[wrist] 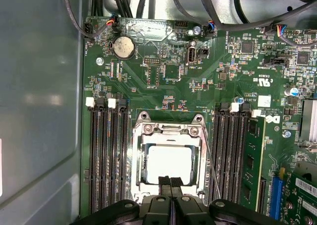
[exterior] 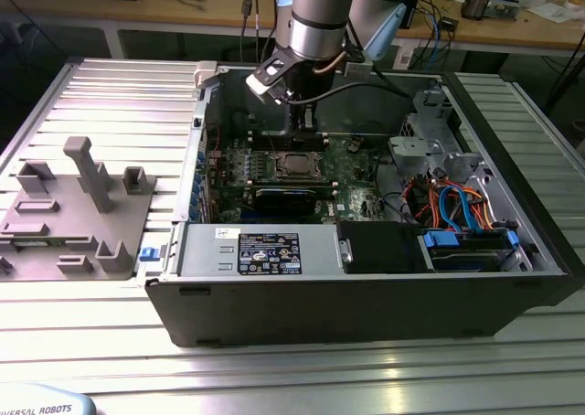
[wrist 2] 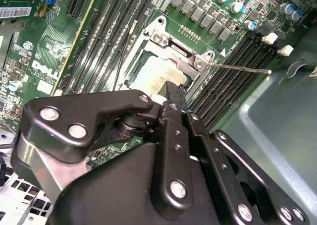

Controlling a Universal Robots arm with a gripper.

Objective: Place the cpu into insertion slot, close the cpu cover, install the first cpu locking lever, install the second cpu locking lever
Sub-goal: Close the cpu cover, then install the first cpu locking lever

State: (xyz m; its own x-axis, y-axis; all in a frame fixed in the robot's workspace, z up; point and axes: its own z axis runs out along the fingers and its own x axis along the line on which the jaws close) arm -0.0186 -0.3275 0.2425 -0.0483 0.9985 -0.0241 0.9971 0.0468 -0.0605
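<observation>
The cpu (wrist: 168, 163) lies in the insertion slot (wrist: 134, 158), its silver top bright under the light. The cpu cover (wrist: 171, 129) lies flat as a metal frame around it. My gripper (wrist: 171, 181) is shut, its two black fingers pressed together with nothing between them, and their tips stand at the edge of the cover. In the second wrist view the gripper (wrist 2: 173, 90) meets the same edge of the cpu cover (wrist 2: 168, 39). A thin locking lever (wrist 2: 237, 67) sticks out sideways from the socket, unlatched. In the exterior view the gripper (exterior: 302, 122) hangs just behind the cpu (exterior: 297, 166).
Long black memory slots (wrist: 106, 155) flank the socket on both sides, with one green memory stick (wrist: 252, 155) fitted. The grey case wall (wrist: 39, 111) is close by. A silver-grey power supply (exterior: 384, 248) and blue cables (exterior: 457, 205) fill the case front. A grey fixture (exterior: 73, 214) stands at the exterior view's left.
</observation>
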